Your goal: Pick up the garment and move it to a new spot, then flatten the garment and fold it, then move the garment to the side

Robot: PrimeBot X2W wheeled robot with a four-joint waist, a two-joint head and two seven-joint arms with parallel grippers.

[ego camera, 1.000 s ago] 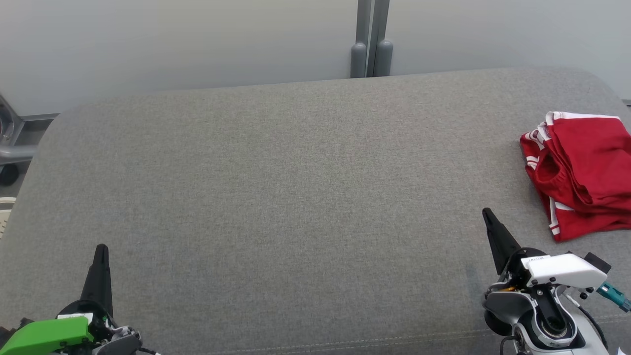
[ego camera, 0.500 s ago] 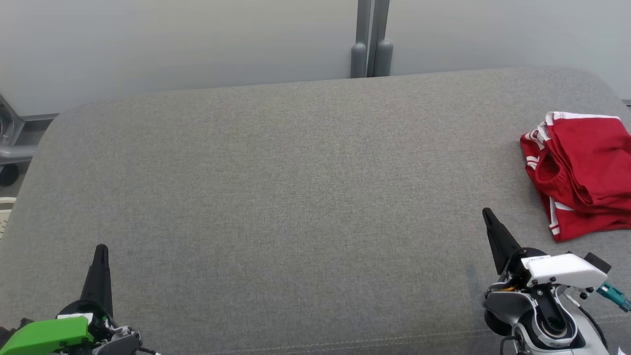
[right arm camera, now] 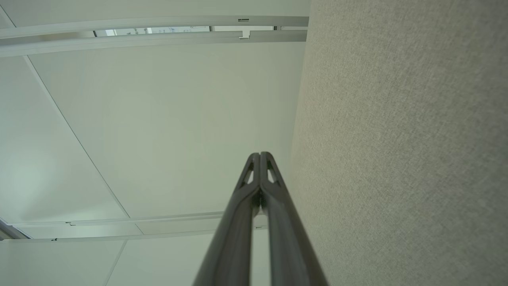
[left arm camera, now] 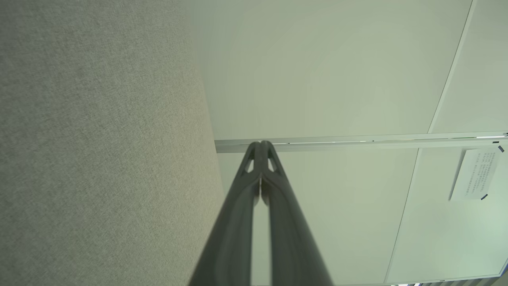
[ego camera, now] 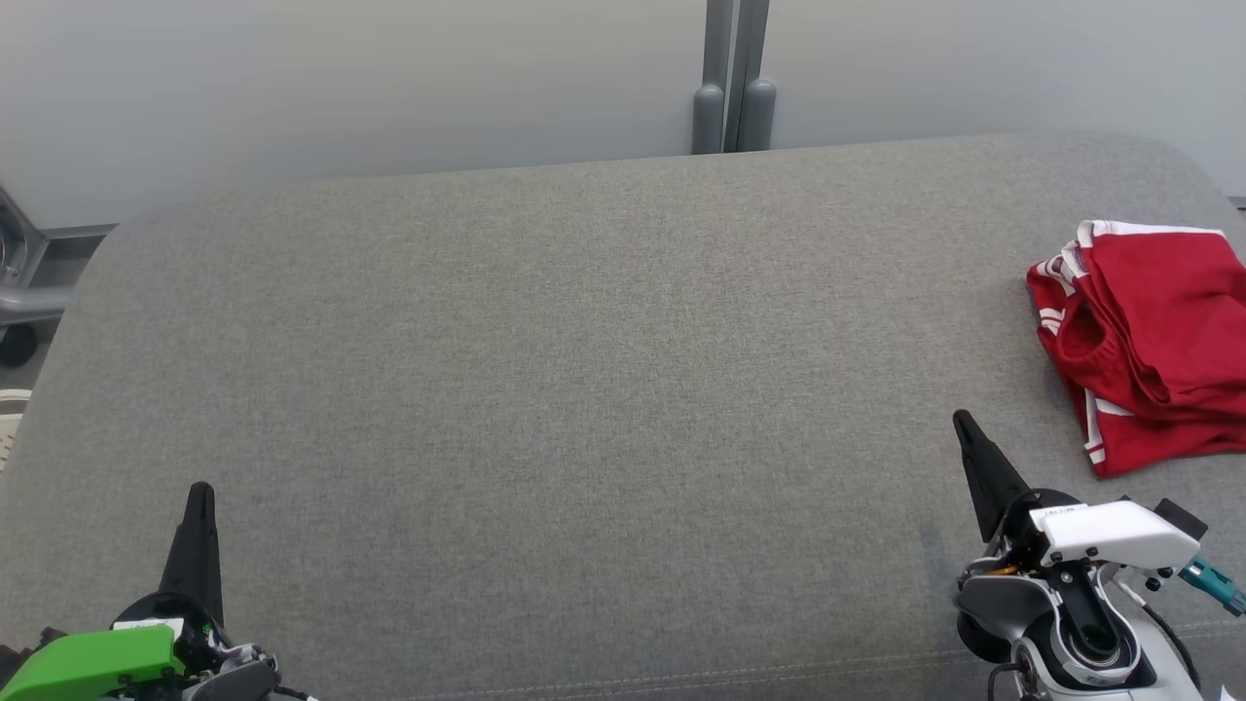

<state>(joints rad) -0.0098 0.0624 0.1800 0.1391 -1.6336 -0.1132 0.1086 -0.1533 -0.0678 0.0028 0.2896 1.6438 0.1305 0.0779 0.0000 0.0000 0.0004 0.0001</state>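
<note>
A folded red garment with white trim point(ego camera: 1149, 341) lies at the right edge of the head view on the grey woven fabric surface point(ego camera: 584, 389), partly cut off by the frame. The left gripper point(ego camera: 200, 498), above a green wrist housing point(ego camera: 92, 662), sits at the lower left, its two dark fingers pressed together and holding nothing. The right gripper point(ego camera: 966, 425), beside a white wrist housing point(ego camera: 1115, 534), sits at the lower right, its fingers likewise together and empty, near the garment's lower left corner but apart from it. In both wrist views the fingertips meet. A grey post point(ego camera: 735, 88) stands against the pale wall point(ego camera: 389, 88) at top centre.
</note>
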